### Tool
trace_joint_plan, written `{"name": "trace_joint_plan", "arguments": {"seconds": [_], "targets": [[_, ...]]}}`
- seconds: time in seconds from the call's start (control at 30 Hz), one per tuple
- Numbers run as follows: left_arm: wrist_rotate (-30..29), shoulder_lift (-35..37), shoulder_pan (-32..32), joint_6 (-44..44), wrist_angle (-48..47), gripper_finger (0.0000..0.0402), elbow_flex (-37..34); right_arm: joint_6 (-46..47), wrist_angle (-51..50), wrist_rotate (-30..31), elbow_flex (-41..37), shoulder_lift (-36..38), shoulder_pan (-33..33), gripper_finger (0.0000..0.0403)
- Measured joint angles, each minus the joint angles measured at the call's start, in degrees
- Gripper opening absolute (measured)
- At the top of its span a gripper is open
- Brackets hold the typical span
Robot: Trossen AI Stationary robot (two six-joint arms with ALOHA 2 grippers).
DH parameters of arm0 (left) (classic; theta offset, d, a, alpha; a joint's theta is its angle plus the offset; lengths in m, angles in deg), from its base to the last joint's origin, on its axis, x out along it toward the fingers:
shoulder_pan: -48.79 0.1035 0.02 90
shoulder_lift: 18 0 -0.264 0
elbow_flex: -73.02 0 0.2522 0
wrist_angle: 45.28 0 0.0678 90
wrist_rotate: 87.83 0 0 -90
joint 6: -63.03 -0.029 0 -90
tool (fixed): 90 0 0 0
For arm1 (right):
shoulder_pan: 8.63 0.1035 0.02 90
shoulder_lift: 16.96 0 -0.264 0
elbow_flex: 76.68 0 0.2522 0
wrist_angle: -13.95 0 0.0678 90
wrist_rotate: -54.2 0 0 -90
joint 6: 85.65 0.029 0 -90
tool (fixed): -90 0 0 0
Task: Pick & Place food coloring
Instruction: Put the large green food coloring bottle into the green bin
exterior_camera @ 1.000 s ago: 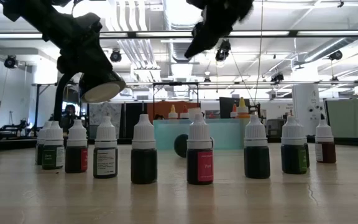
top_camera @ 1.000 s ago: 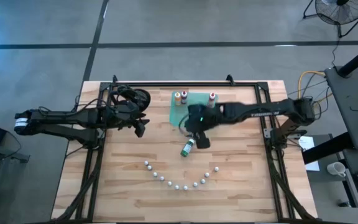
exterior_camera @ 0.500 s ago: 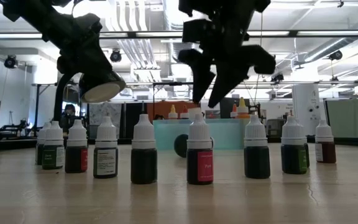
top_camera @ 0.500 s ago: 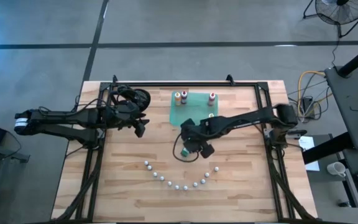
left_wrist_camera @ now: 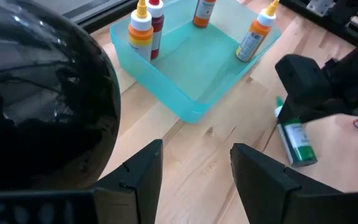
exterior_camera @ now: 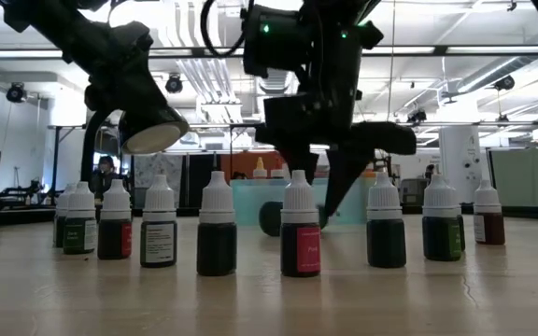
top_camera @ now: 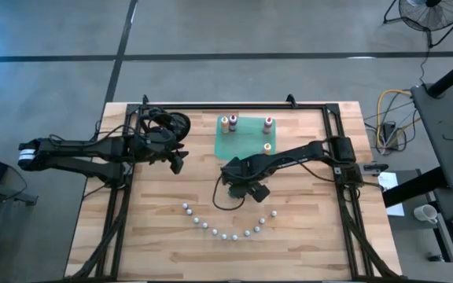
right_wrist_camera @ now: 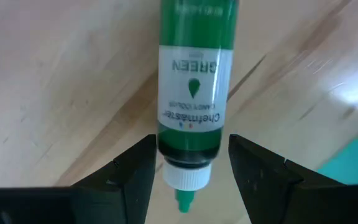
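A green food coloring bottle (right_wrist_camera: 191,81) lies on its side on the wooden table, and shows in the left wrist view too (left_wrist_camera: 297,142). My right gripper (right_wrist_camera: 191,152) points down over its neck end, open, one finger on each side of the bottle; I see no touch. In the high view this gripper (top_camera: 241,185) covers the bottle. Several orange and red bottles (top_camera: 228,122) stand in the translucent green tray (top_camera: 246,135). Several small white-capped bottles (top_camera: 222,230) stand in an arc near the front. My left gripper (top_camera: 177,163) waits open at the left.
The tray (left_wrist_camera: 197,68) stands just beyond the lying bottle, with a bottle at its near right corner (top_camera: 267,145). The arc of small bottles (exterior_camera: 302,233) stands upright in front of my right gripper (exterior_camera: 318,187). Bare wood lies left and right of the arc.
My right gripper has come down from above the tray's near edge toward the table's near edge, over the lying green bottle. It has tipped to point down and has rolled about its own line. Its fingers now straddle the bottle.
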State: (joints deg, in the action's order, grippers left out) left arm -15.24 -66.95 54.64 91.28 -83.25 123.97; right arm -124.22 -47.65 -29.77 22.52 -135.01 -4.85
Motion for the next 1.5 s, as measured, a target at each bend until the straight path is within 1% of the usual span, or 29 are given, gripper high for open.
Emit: {"name": "trace_joint_plan", "arguments": {"seconds": [0.17,0.4,0.57,0.67,1.13,1.37,1.5], "targets": [[0.0,0.0,0.0,0.0,-0.4,0.0163,0.0,3.6,-0.1,0.0,0.1,-0.7,0.0,0.0194],[0.0,0.0,0.0,0.0,-0.4,0.0163,0.0,12.5,-2.5,-0.2,0.1,-0.2,-0.1,0.0194],[0.0,0.0,0.0,-0.3,-0.3,0.0163,0.0,12.7,-3.4,-3.0,0.0,-0.2,0.0,0.0194],[0.0,0.0,0.0,-0.6,-0.3,0.0163,0.0,12.9,-3.4,-3.4,0.0,-0.2,0.0,0.019],[0.0,0.0,0.0,-0.7,-0.3,0.0163,0.0,13.4,-2.3,-3.5,-2.6,-0.2,-0.1,0.0153],[0.0,0.0,0.0,-0.7,-0.3,0.0163,0.0,19.8,-2.8,-3.2,-2.5,0.9,-0.1,0.0105],[0.0,0.0,0.0,-1.1,-0.3,0.0163,0.0,23.6,-5.2,-3.0,-1.7,2.4,-0.1,0.0104]]}}
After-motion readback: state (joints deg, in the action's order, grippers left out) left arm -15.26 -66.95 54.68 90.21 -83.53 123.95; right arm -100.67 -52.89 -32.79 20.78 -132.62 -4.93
